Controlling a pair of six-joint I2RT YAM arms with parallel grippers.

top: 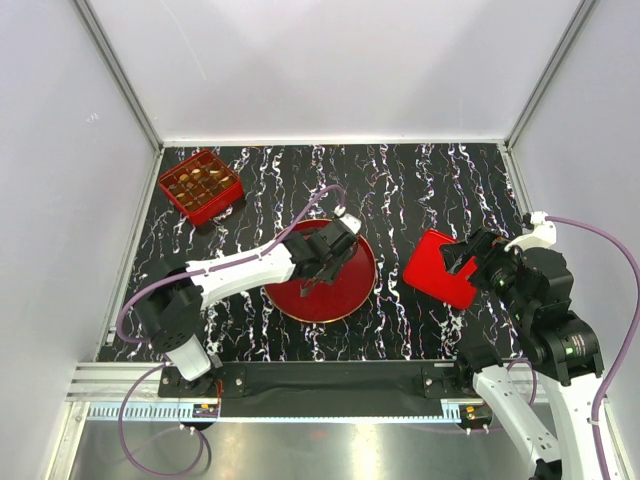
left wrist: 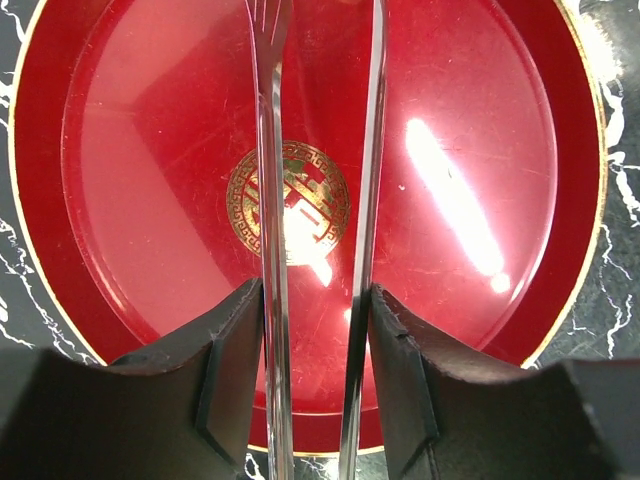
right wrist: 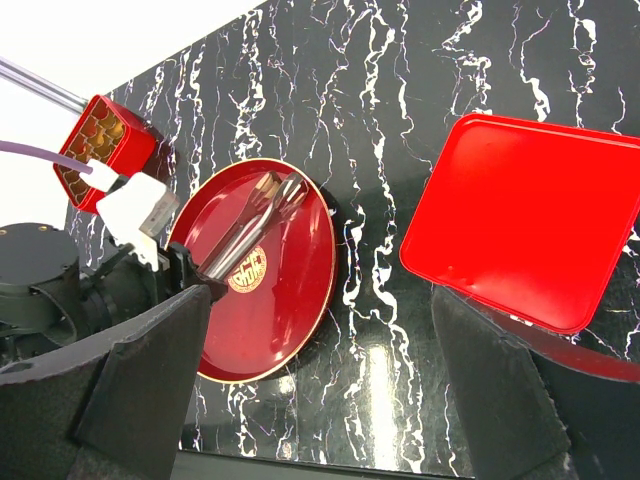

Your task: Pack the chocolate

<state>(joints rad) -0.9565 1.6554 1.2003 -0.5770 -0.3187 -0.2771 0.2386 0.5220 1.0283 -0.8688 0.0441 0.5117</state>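
Steel tongs point(left wrist: 268, 150) are sitting between the pads of the left tool point(left wrist: 315, 320), which is standing partly closed and pinching both thin arms together. The tongs are reaching out over the red plate point(left wrist: 130, 200), and their tips are running out of the wrist view, so whether they are carrying anything cannot be told there. No piece is showing on the plate, only its gold emblem point(left wrist: 290, 205).

The chocolate point(top: 197, 183) is lying in the compartments of the red box point(top: 215, 208) near the far left corner of the table point(top: 420, 180), well apart from the plate.

By the right edge, the right tool point(right wrist: 320, 370) is hanging with its jaws fully spread and holding nothing, just beside the flat red lid point(right wrist: 530, 220).

Trouble is probably waiting in three places. The smooth arms may be twisting or sliding in the pads if the squeeze is loosening. The printed emblem is inviting a pointless grab at bare lacquer. The lid, lying flat and glossy, is likely offering little edge to pinch, so it may be skidding away, and a crooked placement could be pressing on raised pieces.
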